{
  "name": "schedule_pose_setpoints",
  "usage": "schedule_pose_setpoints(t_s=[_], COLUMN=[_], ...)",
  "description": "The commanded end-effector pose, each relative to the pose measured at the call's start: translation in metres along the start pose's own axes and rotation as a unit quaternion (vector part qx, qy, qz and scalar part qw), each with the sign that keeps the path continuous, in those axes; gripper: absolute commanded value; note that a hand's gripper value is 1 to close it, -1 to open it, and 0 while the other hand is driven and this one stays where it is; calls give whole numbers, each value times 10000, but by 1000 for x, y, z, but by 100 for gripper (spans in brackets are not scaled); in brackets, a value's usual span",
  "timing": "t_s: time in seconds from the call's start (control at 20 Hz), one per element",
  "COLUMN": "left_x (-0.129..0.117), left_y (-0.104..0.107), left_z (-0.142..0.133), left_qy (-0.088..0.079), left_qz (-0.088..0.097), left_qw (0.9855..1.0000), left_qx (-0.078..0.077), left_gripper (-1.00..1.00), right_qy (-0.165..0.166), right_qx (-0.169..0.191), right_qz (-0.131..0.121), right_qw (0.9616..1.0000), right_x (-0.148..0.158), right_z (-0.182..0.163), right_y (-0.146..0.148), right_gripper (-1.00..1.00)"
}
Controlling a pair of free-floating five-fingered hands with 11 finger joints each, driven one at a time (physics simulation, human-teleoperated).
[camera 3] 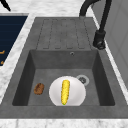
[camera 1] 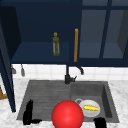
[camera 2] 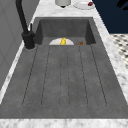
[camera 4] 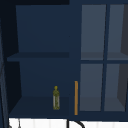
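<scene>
My left hand (camera 1: 28, 114) hangs in front of the counter, short of the draining board, fingers straight up and thumb out, holding nothing. A dark tip at the far corner of the right side view is that same left hand (camera 3: 5, 5). My right hand (camera 1: 100, 123) peeks in at the bottom edge, just in front of the basin. A large red ball (camera 1: 67, 115) floats between the hands, nearer to me than the sink. In the basin lies a white plate (camera 3: 76, 96) with a corn cob (camera 3: 65, 91) on it, and a small brown lump (camera 3: 39, 88) beside it.
A black faucet (camera 1: 67, 76) stands behind the sink (camera 2: 62, 82). The wall cabinet's left door (camera 1: 7, 75) hangs open; a green bottle (camera 4: 56, 98) stands on its lower shelf, by an orange handle (camera 4: 76, 97). A plate (camera 2: 83, 5) and a grey cup (camera 2: 62, 2) sit on the far counter.
</scene>
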Motion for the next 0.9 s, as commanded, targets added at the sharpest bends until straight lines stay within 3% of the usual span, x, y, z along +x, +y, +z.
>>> schedule_pose_setpoints(t_s=[0.0,0.85], left_x=[1,7], left_y=[-2,-7], left_z=[2,10], left_qy=[-334,-477], left_qz=[280,442], left_qw=[9980,9952], left_qx=[-458,-735], left_gripper=[-100,-100], right_qy=[0,0], right_qx=[0,0], right_qz=[0,0], right_qw=[10000,10000], right_x=[0,0], right_z=[0,0], right_y=[0,0], right_gripper=[0,0])
